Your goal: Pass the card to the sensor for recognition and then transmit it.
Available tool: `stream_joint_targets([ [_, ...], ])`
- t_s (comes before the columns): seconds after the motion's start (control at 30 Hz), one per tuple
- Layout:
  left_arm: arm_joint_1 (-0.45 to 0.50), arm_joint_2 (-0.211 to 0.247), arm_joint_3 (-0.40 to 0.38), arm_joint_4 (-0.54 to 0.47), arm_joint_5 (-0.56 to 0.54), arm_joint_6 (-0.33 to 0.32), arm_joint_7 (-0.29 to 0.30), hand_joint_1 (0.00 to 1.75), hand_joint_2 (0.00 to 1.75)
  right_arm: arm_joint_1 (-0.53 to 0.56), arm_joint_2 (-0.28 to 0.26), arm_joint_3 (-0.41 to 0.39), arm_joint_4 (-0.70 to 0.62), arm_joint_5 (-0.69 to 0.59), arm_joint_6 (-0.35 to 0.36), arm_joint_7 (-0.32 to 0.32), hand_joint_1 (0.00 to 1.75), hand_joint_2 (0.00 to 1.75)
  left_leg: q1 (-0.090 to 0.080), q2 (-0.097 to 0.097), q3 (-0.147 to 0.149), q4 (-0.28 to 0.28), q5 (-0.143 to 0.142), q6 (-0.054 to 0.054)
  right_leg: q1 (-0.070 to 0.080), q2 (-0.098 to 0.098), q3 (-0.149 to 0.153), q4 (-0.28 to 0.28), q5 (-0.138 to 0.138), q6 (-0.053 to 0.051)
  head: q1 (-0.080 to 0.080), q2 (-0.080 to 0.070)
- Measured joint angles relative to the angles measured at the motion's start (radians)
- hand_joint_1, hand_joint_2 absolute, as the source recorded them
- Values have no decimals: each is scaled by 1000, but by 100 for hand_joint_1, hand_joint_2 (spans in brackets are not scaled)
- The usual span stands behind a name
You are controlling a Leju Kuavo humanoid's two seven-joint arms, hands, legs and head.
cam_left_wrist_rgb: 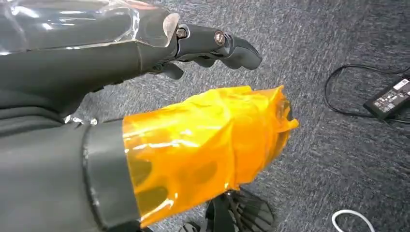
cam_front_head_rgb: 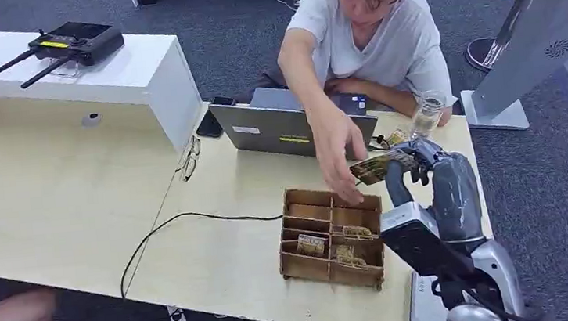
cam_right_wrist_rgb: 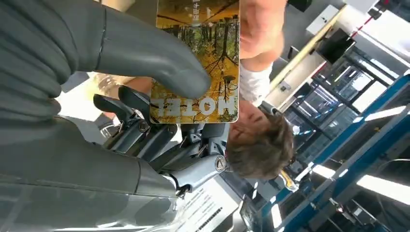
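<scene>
The card [cam_front_head_rgb: 376, 169] is off the table and up in the air, pinched in your right hand [cam_front_head_rgb: 415, 165]; the right wrist view shows the thick thumb [cam_right_wrist_rgb: 159, 58] pressed across its printed face, a forest picture with the word HOTEL, and the darker fingers behind it. It hangs over the far right part of the table [cam_front_head_rgb: 73, 204], just beyond the far edge of the wooden compartment tray [cam_front_head_rgb: 331, 238], tilted with one end toward the person.

The person's hand [cam_front_head_rgb: 336, 149] reaches down from the far side and sits right beside the card's left end, fingertips near the tray's far rim. You cannot tell from the head view whether it touches the card yet.

So judge yourself to be in the handover part: the card is picked up and presented, but your hand has not let go. Whether the sensor step is done, these views do not say. A white device [cam_front_head_rgb: 425, 312] lies at the near right table edge under your forearm; it may be the reader, but that is a guess.

More cards [cam_front_head_rgb: 311, 244] lie in the tray's near compartments. A laptop [cam_front_head_rgb: 282, 128] and a glass [cam_front_head_rgb: 426, 114] stand on the far side.

Your left hand [cam_left_wrist_rgb: 212, 46] hangs over grey carpet, its fingers loosely curled around nothing, with orange tape [cam_left_wrist_rgb: 203, 150] wrapped on the thumb.
</scene>
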Motion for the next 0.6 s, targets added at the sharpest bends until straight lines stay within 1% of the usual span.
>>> stream_joint_targets([
  [0.17,-3,3,-17,3,-19,0,0,0,0,-57,32,23,56,9,18,32,175,175,0,0,0,0,0,0,0,0,0,0,0,0,1,0],
  [0.2,-4,5,-18,6,-21,0,0,0,0,-69,37,28,67,12,20,36,148,175,0,0,0,0,0,0,0,0,0,0,0,0,0,0],
  [0.23,-5,7,-20,9,-27,-8,7,0,0,-77,46,34,84,17,26,41,9,175,0,0,0,0,0,0,0,0,0,0,0,0,1,0],
  [0.27,-5,10,-25,13,-35,-28,15,0,0,-86,53,43,99,22,32,48,0,175,0,0,0,0,0,0,0,0,0,0,0,0,0,0],
  [0.3,-5,13,-29,16,-43,-47,26,0,0,-93,57,51,109,29,36,50,0,175,0,0,0,0,0,0,0,0,0,0,0,0,1,0],
  [0.33,-4,16,-38,18,-53,-82,42,0,0,-97,63,60,121,37,38,53,0,175,1,0,0,0,0,0,1,0,0,0,0,0,0,0],
  [0.37,-3,17,-44,18,-54,-85,47,0,0,-99,67,69,130,45,38,57,0,0,1,0,0,0,1,-1,1,0,0,0,0,0,1,0],
  [0.5,-3,15,-45,18,-32,-26,26,0,0,-108,77,93,152,60,33,61,0,0,1,0,0,0,1,-1,1,0,0,0,0,0,1,0],
  [0.6,-4,16,-45,18,-27,-12,18,0,0,-114,81,104,156,60,30,60,0,0,1,0,0,0,0,-1,1,0,0,0,0,0,1,0],
])
